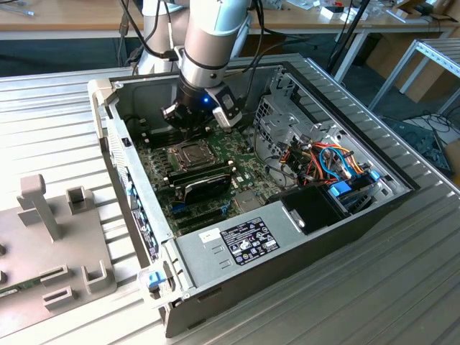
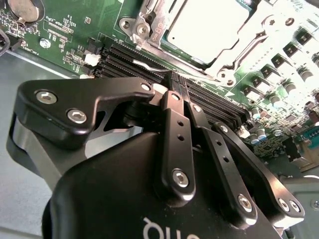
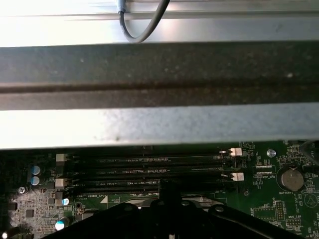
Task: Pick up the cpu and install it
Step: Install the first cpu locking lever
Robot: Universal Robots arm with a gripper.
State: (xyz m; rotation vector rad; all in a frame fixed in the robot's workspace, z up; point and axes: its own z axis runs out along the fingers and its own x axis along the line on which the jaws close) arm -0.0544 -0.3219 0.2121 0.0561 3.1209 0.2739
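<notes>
Closed hand [image 2: 174, 82] at memory slots [image 2: 142, 60], cpu [image 2: 207, 25] in socket frame [image 2: 276, 32]

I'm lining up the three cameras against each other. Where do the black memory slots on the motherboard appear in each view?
Exterior view: the memory slots sit just below the gripper.
Second wrist view: a dark band between the fingertips and the socket frame.
First wrist view: long parallel rows between the gripper's tip and the case wall.
Shared landmark: the gripper.
</notes>
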